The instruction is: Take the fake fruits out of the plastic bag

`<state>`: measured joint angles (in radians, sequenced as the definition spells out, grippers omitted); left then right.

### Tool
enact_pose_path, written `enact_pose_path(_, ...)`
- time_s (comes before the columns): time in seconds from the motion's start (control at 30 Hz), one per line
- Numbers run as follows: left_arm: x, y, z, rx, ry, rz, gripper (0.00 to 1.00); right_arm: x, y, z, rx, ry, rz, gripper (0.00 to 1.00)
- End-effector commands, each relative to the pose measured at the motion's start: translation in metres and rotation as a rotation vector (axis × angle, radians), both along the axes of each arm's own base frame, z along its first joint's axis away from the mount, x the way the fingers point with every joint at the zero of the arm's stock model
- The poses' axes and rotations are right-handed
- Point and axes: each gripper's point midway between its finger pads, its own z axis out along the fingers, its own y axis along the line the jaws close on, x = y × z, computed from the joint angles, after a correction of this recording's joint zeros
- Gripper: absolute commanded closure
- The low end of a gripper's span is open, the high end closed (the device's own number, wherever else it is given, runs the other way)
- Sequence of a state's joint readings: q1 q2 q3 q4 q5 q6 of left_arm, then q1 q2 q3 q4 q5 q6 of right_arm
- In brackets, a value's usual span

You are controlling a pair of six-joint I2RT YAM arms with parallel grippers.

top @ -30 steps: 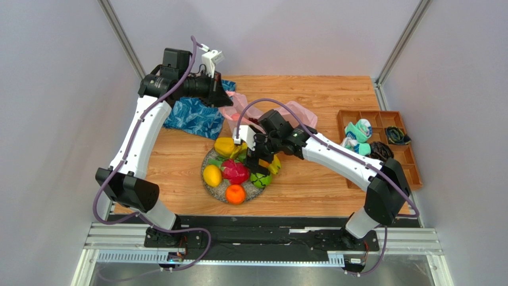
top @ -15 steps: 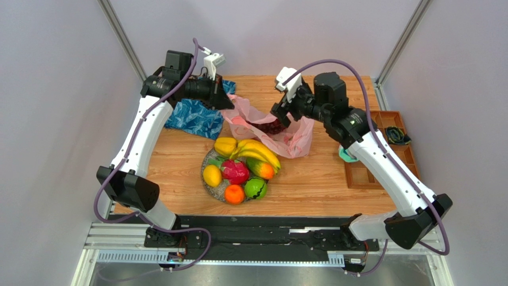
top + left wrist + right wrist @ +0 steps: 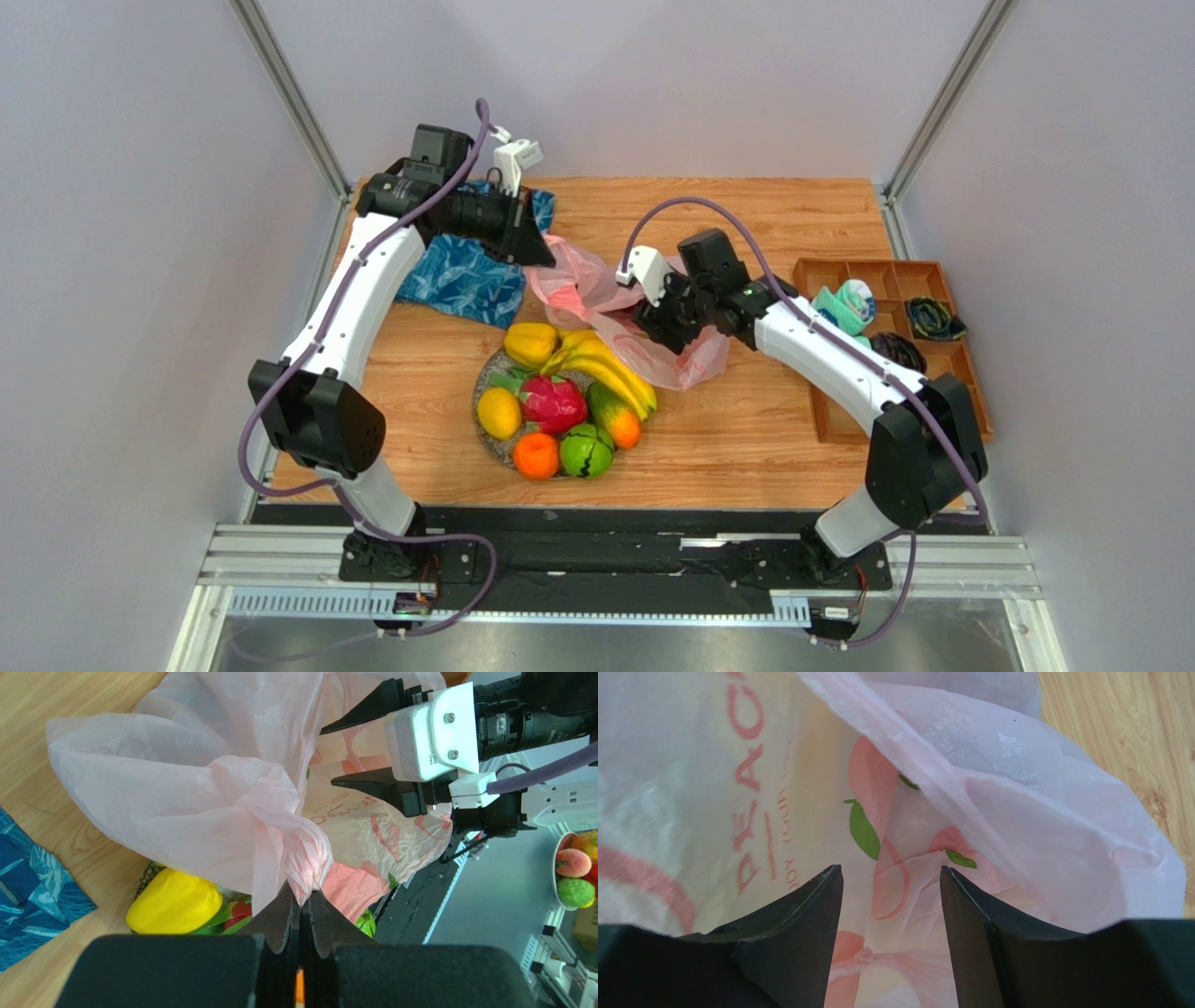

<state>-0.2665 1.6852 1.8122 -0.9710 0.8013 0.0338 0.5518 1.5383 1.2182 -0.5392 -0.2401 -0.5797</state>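
While my L jaws grip the bag point(image 3: 175, 791) & R jaws gape inside its mouth, next: push R deeper, grab any fruit.

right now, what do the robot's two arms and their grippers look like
Both arms match: the left arm and right arm have white tubular links, black joint housings and a purple cable running alongside. Each wrist carries a white camera bracket. The left gripper and right gripper have black tapered fingers.
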Motion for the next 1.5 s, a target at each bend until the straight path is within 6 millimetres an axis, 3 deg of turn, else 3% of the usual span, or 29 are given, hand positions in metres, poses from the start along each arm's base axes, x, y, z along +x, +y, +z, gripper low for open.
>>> enact_pose_path(0.0, 0.006, -0.005, 0.008, -0.027, -0.03, -0.034, 1.0, 0.036, 0.011, 0.002, -0.019, -0.091, -0.004, 0.42)
enact_pose_path(0.13, 0.014, -0.005, 0.013, -0.016, -0.069, -0.036, 1.0, 0.071, 0.009, -0.017, -0.094, -0.106, -0.065, 0.39)
enact_pose_path(0.17, 0.017, -0.004, 0.014, -0.009, -0.079, -0.034, 1.0, 0.084, 0.01, -0.012, -0.102, -0.131, -0.08, 0.38)
enact_pose_path(0.2, 0.019, -0.004, 0.013, -0.007, -0.077, -0.034, 1.0, 0.093, 0.008, -0.024, -0.12, -0.117, -0.089, 0.38)
enact_pose_path(0.3, 0.021, -0.006, 0.02, -0.017, -0.1, -0.039, 1.0, 0.121, 0.006, -0.03, -0.131, -0.126, -0.116, 0.27)
enact_pose_path(0.4, 0.025, -0.006, 0.022, -0.015, -0.107, -0.035, 1.0, 0.137, 0.007, -0.033, -0.13, -0.112, -0.083, 0.2)
enact_pose_path(0.43, 0.027, -0.006, 0.023, -0.015, -0.111, -0.034, 1.0, 0.139, 0.008, -0.051, -0.151, -0.084, -0.067, 0.19)
enact_pose_path(0.6, 0.037, -0.007, 0.017, -0.002, -0.107, -0.023, 1.0, 0.161, 0.016, -0.081, -0.186, -0.092, -0.024, 0.21)
enact_pose_path(0.63, 0.039, -0.007, 0.018, -0.002, -0.107, -0.017, 1.0, 0.17, 0.019, -0.089, -0.193, -0.085, -0.021, 0.24)
enact_pose_path(0.7, 0.043, -0.008, 0.018, -0.006, -0.106, -0.013, 1.0, 0.168, 0.02, -0.095, -0.215, -0.038, -0.012, 0.3)
enact_pose_path(0.8, 0.048, -0.007, 0.018, 0.005, -0.116, 0.0, 1.0, 0.16, 0.018, -0.093, -0.205, 0.013, 0.024, 0.56)
enact_pose_path(0.83, 0.049, -0.008, 0.018, 0.006, -0.121, 0.002, 1.0, 0.159, 0.018, -0.088, -0.2, 0.01, 0.03, 0.74)
enact_pose_path(0.87, 0.052, -0.006, 0.018, 0.014, -0.123, 0.015, 1.0, 0.152, 0.015, -0.087, -0.194, 0.02, 0.039, 0.83)
enact_pose_path(0.93, 0.056, -0.004, 0.017, 0.025, -0.127, 0.034, 1.0, 0.146, 0.016, -0.047, -0.144, -0.036, 0.034, 1.0)
enact_pose_path(0.97, 0.058, -0.004, 0.016, 0.029, -0.13, 0.042, 1.0, 0.138, 0.015, -0.041, -0.112, -0.032, 0.037, 1.0)
enact_pose_path(1.0, 0.06, -0.003, 0.015, 0.035, -0.132, 0.049, 1.0, 0.131, 0.015, -0.005, -0.067, -0.083, 0.044, 1.0)
enact_pose_path(1.07, 0.063, -0.003, 0.017, 0.02, -0.123, 0.065, 1.0, 0.114, 0.018, 0.021, -0.006, -0.086, 0.081, 1.0)
enact_pose_path(1.1, 0.068, -0.001, 0.014, 0.009, -0.106, 0.075, 1.0, 0.102, 0.019, 0.051, 0.033, -0.122, 0.099, 1.0)
enact_pose_path(1.23, 0.08, -0.003, 0.015, -0.013, -0.095, 0.1, 1.0, 0.068, 0.032, 0.111, 0.187, -0.137, 0.167, 1.0)
enact_pose_path(1.33, 0.089, -0.005, 0.021, -0.025, -0.114, 0.11, 1.0, 0.055, 0.037, 0.14, 0.26, -0.135, 0.174, 1.0)
enact_pose_path(1.47, 0.104, -0.003, 0.031, -0.017, -0.164, 0.15, 1.0, 0.045, 0.039, 0.156, 0.295, -0.107, 0.179, 1.0)
